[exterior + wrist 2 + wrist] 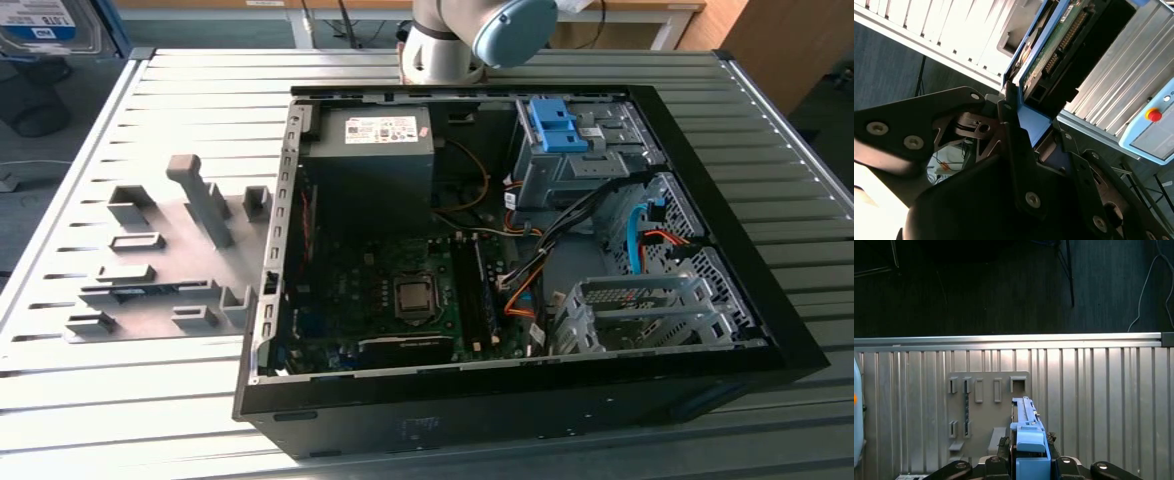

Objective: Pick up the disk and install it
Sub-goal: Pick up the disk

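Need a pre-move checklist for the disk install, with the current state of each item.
1. Grip: tool clamped on the disk: ok.
2. The disk is off the fixture plate: ok.
3. The computer case is open with its interior exposed: ok.
4. Free bay in the drive cage: cannot tell.
5. The cables are out of the way: cannot tell; they run right beside the drive cage.

Disk (pixel 1030 447) & arm (pixel 447 45) partly off-frame
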`<state>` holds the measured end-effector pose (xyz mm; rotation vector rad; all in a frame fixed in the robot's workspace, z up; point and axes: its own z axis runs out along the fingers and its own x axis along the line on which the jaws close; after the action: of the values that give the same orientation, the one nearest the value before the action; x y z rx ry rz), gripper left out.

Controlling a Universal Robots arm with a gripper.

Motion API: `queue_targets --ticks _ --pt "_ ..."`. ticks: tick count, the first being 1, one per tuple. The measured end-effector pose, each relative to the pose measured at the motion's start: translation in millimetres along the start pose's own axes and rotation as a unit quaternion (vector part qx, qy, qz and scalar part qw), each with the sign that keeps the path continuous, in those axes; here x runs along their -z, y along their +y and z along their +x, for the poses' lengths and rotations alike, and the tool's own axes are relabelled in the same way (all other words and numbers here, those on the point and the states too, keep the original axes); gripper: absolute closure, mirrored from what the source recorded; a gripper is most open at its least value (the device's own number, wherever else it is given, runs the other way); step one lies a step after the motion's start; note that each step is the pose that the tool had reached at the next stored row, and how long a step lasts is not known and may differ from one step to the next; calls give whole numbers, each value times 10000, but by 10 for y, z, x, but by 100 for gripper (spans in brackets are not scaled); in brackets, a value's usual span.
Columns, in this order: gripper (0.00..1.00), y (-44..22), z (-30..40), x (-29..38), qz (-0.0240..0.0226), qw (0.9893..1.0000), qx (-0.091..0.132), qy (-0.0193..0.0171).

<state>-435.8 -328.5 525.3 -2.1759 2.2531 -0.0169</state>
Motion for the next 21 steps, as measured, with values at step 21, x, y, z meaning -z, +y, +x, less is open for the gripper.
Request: queue_targets --ticks 21 --pt "64 -2 0 152 0 10000 0 0"
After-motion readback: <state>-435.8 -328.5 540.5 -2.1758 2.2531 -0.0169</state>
